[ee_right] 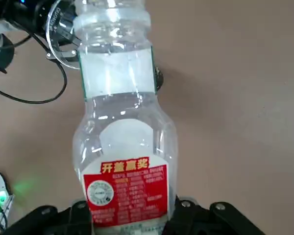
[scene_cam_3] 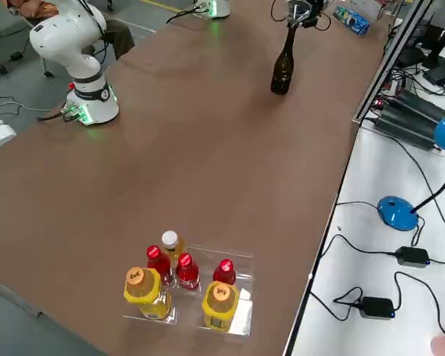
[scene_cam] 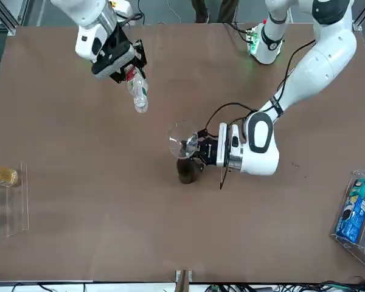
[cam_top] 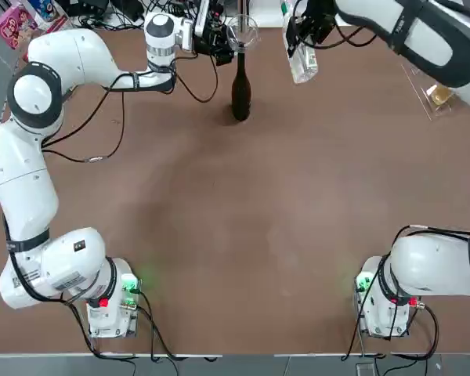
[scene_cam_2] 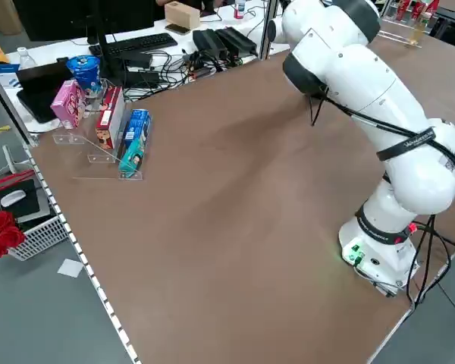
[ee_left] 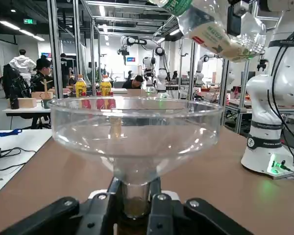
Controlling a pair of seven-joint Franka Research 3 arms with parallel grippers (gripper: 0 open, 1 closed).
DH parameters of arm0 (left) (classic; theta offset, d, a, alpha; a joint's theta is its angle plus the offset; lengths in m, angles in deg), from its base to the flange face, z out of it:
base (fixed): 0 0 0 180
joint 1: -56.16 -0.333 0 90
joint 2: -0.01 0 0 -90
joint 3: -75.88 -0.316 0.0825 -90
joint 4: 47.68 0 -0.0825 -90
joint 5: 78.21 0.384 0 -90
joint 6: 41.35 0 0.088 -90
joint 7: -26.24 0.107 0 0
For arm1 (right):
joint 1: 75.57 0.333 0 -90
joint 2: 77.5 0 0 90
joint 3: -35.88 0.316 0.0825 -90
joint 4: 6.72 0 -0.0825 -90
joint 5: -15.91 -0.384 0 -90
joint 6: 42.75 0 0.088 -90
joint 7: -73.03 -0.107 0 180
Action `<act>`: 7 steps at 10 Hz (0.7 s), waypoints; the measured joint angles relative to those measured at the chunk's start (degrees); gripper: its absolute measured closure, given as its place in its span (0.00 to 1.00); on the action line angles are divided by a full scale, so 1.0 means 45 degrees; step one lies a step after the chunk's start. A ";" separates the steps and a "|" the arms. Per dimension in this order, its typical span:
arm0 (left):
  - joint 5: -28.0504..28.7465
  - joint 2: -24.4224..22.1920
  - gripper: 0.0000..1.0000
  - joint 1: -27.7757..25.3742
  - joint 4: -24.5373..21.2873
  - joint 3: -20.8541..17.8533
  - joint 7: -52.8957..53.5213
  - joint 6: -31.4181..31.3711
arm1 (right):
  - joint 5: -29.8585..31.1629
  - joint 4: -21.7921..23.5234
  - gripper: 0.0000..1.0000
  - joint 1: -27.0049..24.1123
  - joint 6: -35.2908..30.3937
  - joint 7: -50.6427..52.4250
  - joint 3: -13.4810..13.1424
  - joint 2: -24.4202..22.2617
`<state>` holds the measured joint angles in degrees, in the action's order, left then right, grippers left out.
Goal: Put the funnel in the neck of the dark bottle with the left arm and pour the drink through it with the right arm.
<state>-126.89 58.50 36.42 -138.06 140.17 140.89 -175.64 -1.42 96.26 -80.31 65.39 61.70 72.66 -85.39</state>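
The left pincer [ee_left: 137, 193], above the dark bottle [scene_cam_3: 284, 65], is closed round the spout of the funnel [ee_left: 137, 127], set at that bottle's mouth. The funnel looks light, stiff and slick, best pinched low there. Well to the dark bottle's right, the right pincer [ee_right: 130, 218] is closed on the drink [ee_right: 125, 132]; its thin plastic probably dents, so a gentle grip round the body suits.

White arm shells [cam_top: 19, 168], black joint bands [cam_top: 33, 241], looping black cables [cam_top: 82, 323], green base lights [cam_top: 130, 283].
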 joint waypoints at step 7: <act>-0.0001 0.0005 0.75 0.0035 0.0045 -0.0031 0.0000 0.0001 | 0.2895 -0.1841 0.54 0.0104 0.0275 -0.4675 0.2368 0.2832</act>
<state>-126.89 58.52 36.58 -137.86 140.03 140.89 -175.63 11.61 87.98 -79.84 66.63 40.67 83.31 -72.65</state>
